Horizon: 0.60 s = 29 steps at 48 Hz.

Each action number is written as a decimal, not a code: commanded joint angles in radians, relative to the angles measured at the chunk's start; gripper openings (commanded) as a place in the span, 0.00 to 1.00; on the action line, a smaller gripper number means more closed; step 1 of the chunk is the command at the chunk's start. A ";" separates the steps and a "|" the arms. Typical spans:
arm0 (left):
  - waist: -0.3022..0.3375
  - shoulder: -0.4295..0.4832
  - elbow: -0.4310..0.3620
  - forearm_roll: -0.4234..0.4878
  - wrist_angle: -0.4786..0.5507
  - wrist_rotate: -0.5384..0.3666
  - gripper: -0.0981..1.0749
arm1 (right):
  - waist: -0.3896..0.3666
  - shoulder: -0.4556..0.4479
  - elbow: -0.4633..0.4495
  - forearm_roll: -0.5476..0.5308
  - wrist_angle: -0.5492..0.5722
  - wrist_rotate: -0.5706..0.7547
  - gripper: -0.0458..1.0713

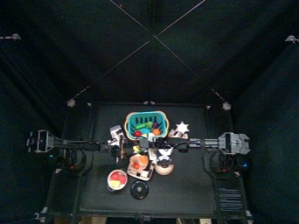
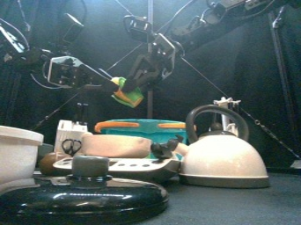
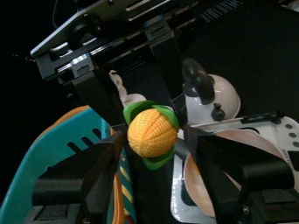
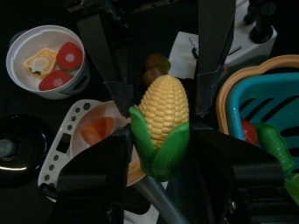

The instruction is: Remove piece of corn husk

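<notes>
Corn (image 2: pixel 132 88) held in mid-air above the cluttered table (image 2: pixel 235 189), upper middle of the front view. Right gripper (image 4: pixel 162 131) clamped on its green-husked lower half, cob between the fingers (image 4: pixel 117 96), long axis running along the jaws, yellow tip pointing outward. Left gripper (image 3: pixel 152 144) faces the cob end-on (tip sits in the gap); jaws spread wide, flanking the husk (image 3: pixel 138 112) — contact I cannot tell. Judgement: left arm is placed to pinch a husk leaf and peel it along the cob's axis
</notes>
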 commanded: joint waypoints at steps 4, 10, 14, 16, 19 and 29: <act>-0.003 -0.002 -0.023 -0.003 -0.005 0.000 0.78 | -0.003 -0.020 -0.026 0.003 -0.003 -0.002 0.57; -0.003 -0.002 -0.023 -0.003 -0.005 0.000 0.73 | -0.003 -0.020 -0.026 0.003 -0.003 -0.002 0.57; -0.003 -0.002 -0.023 -0.003 -0.005 0.000 0.72 | -0.003 -0.020 -0.026 0.005 -0.002 0.000 0.57; -0.005 -0.002 -0.023 -0.003 -0.005 0.002 0.72 | -0.005 -0.020 -0.026 0.006 0.003 0.006 0.58; -0.003 -0.002 -0.021 -0.003 -0.005 0.002 0.72 | -0.003 -0.017 -0.028 0.021 0.008 0.008 0.58; -0.003 -0.002 -0.020 -0.003 -0.005 0.002 0.72 | -0.005 -0.017 -0.028 0.091 0.034 -0.002 0.69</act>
